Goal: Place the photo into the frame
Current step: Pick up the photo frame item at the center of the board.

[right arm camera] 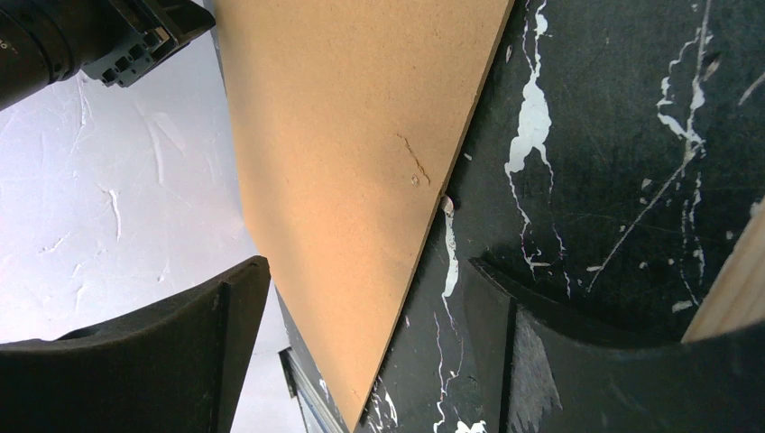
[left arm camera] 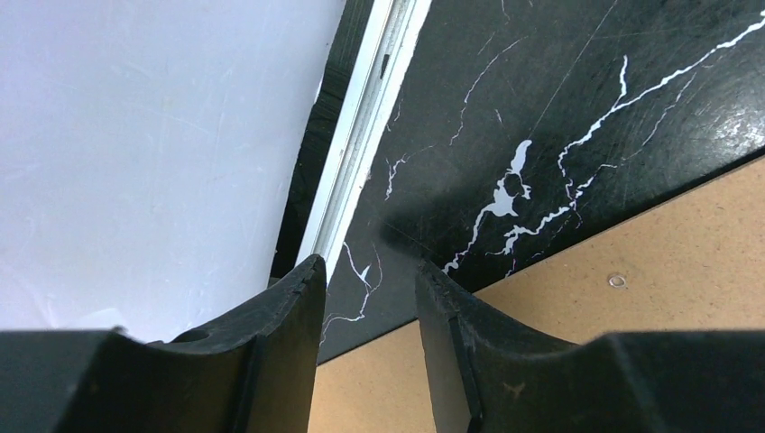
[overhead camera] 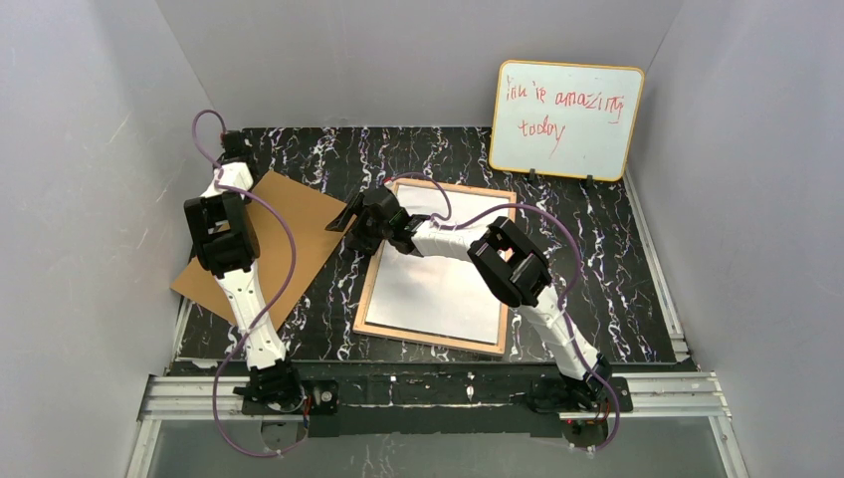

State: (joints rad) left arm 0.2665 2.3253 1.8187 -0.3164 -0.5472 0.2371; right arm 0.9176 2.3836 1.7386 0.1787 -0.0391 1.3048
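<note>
Looking down from the top view, we count two arms, one frame (overhead camera: 435,269), one brown board (overhead camera: 289,224) and one whiteboard (overhead camera: 565,119). The frame lies flat, a tan rim around a white inner face, just to the right of the right gripper (overhead camera: 348,215), which hangs over the board's nearest corner. The left gripper (overhead camera: 232,147) sits by the board's far corner.

At the left wrist, we see two fingers (left arm camera: 271,352) a little apart with nothing between them, and the board lies beneath one.

At the right wrist, two fingers (right arm camera: 180,352) stand wide apart and hold nothing. The board's corner lies below the gap, and one tan sliver of frame shows beside one finger.
</note>
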